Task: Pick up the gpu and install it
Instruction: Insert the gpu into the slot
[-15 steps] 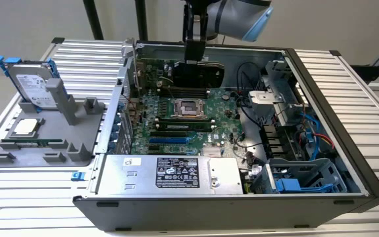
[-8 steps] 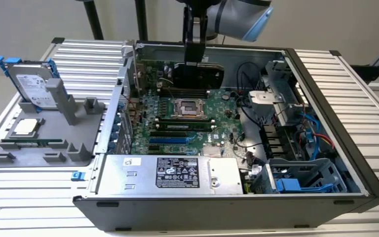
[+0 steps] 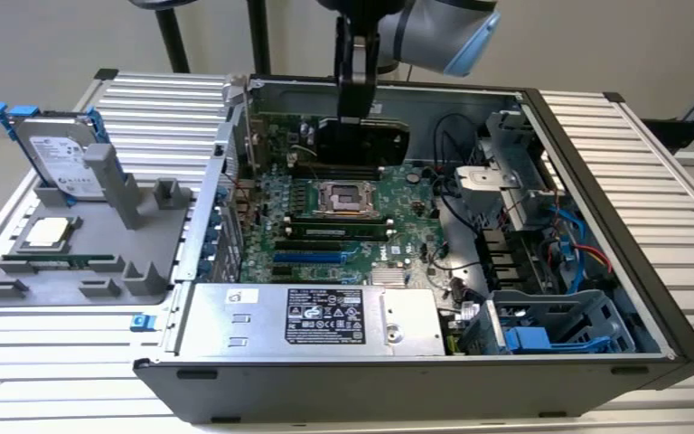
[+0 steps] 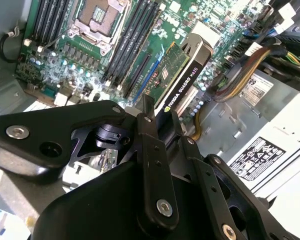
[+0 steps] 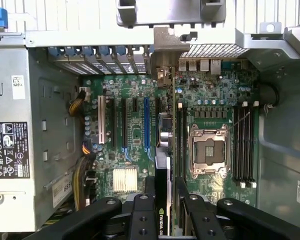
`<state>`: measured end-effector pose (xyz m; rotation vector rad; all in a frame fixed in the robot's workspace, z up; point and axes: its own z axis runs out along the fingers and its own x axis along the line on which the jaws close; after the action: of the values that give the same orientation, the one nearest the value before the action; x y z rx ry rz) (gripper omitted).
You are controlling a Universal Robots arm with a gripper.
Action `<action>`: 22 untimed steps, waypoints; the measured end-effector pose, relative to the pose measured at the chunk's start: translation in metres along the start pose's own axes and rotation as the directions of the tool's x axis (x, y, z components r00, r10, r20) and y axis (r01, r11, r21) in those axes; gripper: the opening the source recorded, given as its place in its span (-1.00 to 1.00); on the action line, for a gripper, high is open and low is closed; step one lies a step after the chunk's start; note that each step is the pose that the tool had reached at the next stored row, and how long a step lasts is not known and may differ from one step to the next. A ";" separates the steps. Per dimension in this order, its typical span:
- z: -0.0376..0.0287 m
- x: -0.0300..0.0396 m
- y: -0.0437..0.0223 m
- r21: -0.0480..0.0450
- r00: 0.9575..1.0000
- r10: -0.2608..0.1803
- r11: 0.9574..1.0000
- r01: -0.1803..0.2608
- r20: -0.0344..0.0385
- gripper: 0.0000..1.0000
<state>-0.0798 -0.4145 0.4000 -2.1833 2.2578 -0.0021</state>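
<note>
Black gripper (image 4: pixel 162 117) linkages sit closest to you in both wrist views, and between the fingertips you see the gpu (image 4: pixel 182 82) clamped on its edge. Note that the fingers (image 5: pixel 142 210) close narrowly on the card's top edge, one on each face. In the second wrist view, you see the card's green board face on one side and its black shroud on the other. In the first wrist view, the card appears edge-on, running toward the rear slot brackets and lying between the blue expansion slot (image 5: pixel 146 122) and the empty processor socket (image 5: pixel 208 151).

In the exterior view, you find the gripper (image 3: pixel 357 113) and the dark card (image 3: pixel 361 145) held upright above the motherboard (image 3: pixel 323 226), inside the open computer case (image 3: pixel 588 271), just behind the socket (image 3: pixel 346 195). The power supply (image 3: pixel 311 318) lies along the near wall of the case. On the exterior view's left, a grey fixture (image 3: pixel 76 258) on the table (image 3: pixel 649 145) carries a hard drive (image 3: pixel 64 158) in a blue frame.
</note>
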 end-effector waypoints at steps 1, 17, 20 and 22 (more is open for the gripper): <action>0.0004 0.0000 0.0000 0.000 1.000 0.000 1.000 0.000 0.000 -1.00; 0.0075 0.0000 0.0000 -0.001 1.000 0.000 1.000 0.000 0.000 -1.00; 0.0088 0.0000 0.0000 -0.001 1.000 0.000 1.000 0.000 0.000 -1.00; 0.0096 0.0000 0.0000 -0.001 1.000 0.000 1.000 0.000 0.000 -1.00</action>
<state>-0.0798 -0.4146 0.3904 -2.1841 2.2585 -0.0007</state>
